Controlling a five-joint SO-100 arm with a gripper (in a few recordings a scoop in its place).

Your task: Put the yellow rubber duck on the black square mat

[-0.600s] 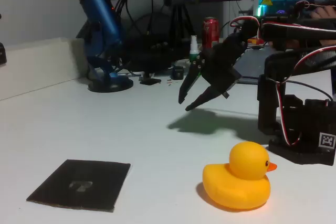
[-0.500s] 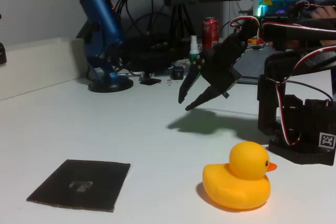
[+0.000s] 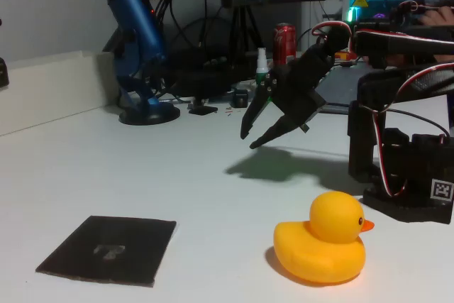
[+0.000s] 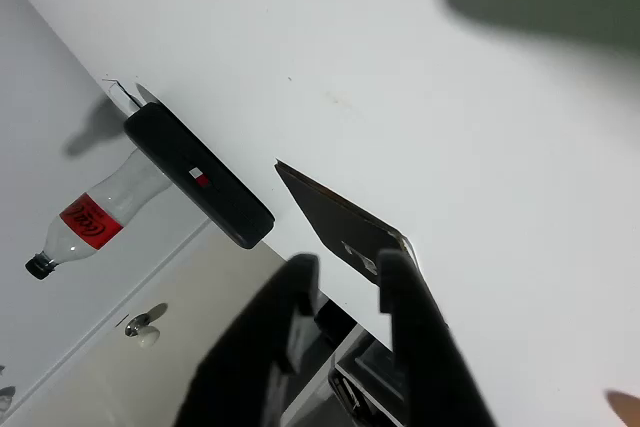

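The yellow rubber duck (image 3: 323, 243) sits upright on the white table at the front right in the fixed view, its orange beak pointing right. The black square mat (image 3: 110, 250) lies flat at the front left, with a pale mark at its centre. My black gripper (image 3: 251, 140) hangs nearly shut above the table, behind and a little left of the duck, fingers pointing down-left, nothing between them. In the wrist view the nearly shut gripper (image 4: 345, 272) frames the mat (image 4: 335, 222) beyond its two dark fingers (image 4: 395, 277).
The arm's base (image 3: 404, 168) stands at the right behind the duck. A blue microphone (image 3: 138, 40), a red can (image 3: 285, 42) and cables crowd the back. In the wrist view a black bar-shaped object (image 4: 200, 179) and a plastic bottle (image 4: 95, 217) lie past the mat.
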